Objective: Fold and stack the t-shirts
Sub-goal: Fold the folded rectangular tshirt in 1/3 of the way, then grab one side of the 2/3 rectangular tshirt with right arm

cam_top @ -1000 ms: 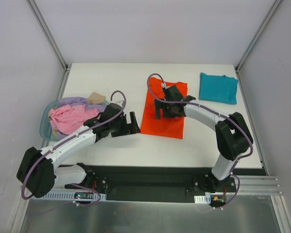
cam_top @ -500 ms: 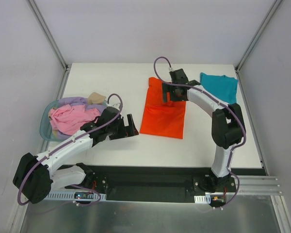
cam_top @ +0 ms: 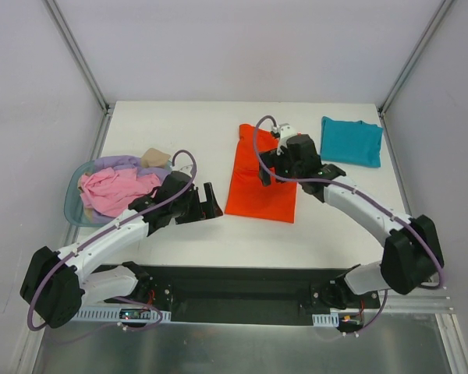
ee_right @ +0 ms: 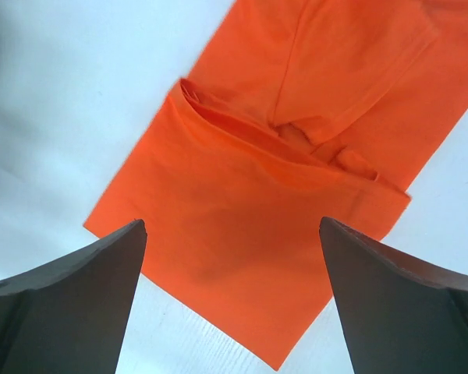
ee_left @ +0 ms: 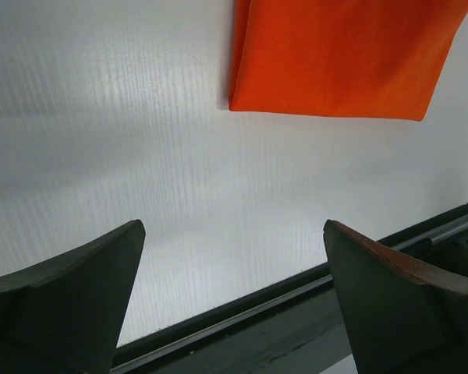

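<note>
The right gripper (cam_top: 267, 170) hangs over the upper half of the orange-red t-shirt (cam_top: 257, 195). Its fingers are spread wide with nothing between them, as the right wrist view (ee_right: 232, 234) shows.

The shirt lies flat near the middle of the table (cam_top: 179, 125), folded into a long strip. In the overhead view its long axis runs from top to bottom of the frame, with the upper end leaning slightly right. In the right wrist view the shirt (ee_right: 242, 234) shows a raised fold crossing it. Which end holds the collar cannot be told.

The left gripper (cam_top: 210, 200) sits just left of the strip's lower left corner, apart from the cloth and likewise spread and empty (ee_left: 234, 230).

At the upper right of the table, well apart from the strip, lies the folded teal t-shirt (cam_top: 351, 140). At the left edge, the blue basket (cam_top: 72, 201) holds the pink (cam_top: 109, 191), lavender (cam_top: 121, 164) and tan (cam_top: 152, 156) shirts in a loose heap.
</note>
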`<state>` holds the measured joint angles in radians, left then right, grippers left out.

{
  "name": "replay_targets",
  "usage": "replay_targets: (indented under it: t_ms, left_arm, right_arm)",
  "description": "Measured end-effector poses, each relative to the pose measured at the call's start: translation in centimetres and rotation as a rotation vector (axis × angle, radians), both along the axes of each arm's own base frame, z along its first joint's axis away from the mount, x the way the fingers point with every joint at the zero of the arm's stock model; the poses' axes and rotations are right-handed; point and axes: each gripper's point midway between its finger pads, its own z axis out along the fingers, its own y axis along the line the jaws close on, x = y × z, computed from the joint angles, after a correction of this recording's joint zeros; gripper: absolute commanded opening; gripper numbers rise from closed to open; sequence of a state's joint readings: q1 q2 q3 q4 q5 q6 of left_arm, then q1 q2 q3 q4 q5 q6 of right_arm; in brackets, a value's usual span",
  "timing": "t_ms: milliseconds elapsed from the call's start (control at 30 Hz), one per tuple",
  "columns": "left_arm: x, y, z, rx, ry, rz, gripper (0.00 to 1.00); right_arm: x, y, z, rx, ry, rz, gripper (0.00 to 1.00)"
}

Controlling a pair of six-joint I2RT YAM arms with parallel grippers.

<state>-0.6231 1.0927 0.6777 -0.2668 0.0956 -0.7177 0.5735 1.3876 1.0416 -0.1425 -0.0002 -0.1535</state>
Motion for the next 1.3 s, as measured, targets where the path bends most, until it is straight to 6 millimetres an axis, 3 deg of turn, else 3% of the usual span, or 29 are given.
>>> replay_targets:
  t_ms: [200,300,533,700,800,867,933,1000,1067,1133,1200,1300]
  left_arm:
    - [0.0,0.0,0.0,0.000,0.001,0.000,0.99]
    - [0.0,0.0,0.0,0.000,0.000,-0.001,0.99]
    - [0.0,0.0,0.0,0.001,-0.003,-0.003,0.99]
    - [0.0,0.0,0.0,0.002,-0.003,-0.004,0.99]
    - [0.0,0.0,0.1,0.001,-0.004,-0.003,0.99]
    - [-0.1,0.1,0.2,-0.001,-0.007,-0.004,0.99]
    - [-0.1,0.1,0.3,-0.003,-0.009,-0.003,0.99]
    - [-0.2,0.1,0.3,-0.004,-0.011,-0.004,0.99]
    - [-0.2,0.2,0.2,-0.003,-0.009,-0.004,0.99]
    - [-0.3,0.2,0.2,-0.001,-0.008,-0.004,0.99]
    - [-0.3,0.3,0.1,0.003,-0.009,-0.006,0.99]
    - [-0.6,0.7,0.1,0.016,-0.015,-0.007,0.99]
  right_arm:
    - [0.9,-0.1,-8.4,-0.101,0.216,-0.028,0.97]
    - [2.3,-0.5,-10.7,-0.129,0.280,-0.059,0.97]
    - [7.0,-1.7,-12.2,-0.143,0.292,-0.149,0.97]
    - [7.6,-1.7,-11.9,-0.158,0.270,-0.136,0.97]
    - [7.4,-1.6,-10.1,-0.181,0.201,-0.119,0.97]
    - [6.7,-1.6,-6.8,-0.195,0.081,-0.113,0.97]
    - [5.1,-1.5,-2.1,-0.171,-0.065,-0.102,0.97]
    - [3.4,-1.2,4.2,-0.082,-0.222,-0.104,0.97]
    - [2.4,-2.3,10.0,0.025,-0.337,-0.156,0.97]
    - [2.4,-3.9,13.6,0.081,-0.394,-0.194,0.97]
    - [2.5,-4.7,14.7,0.092,-0.414,-0.202,0.97]
    - [0.6,-3.1,10.5,0.007,-0.363,-0.091,0.97]
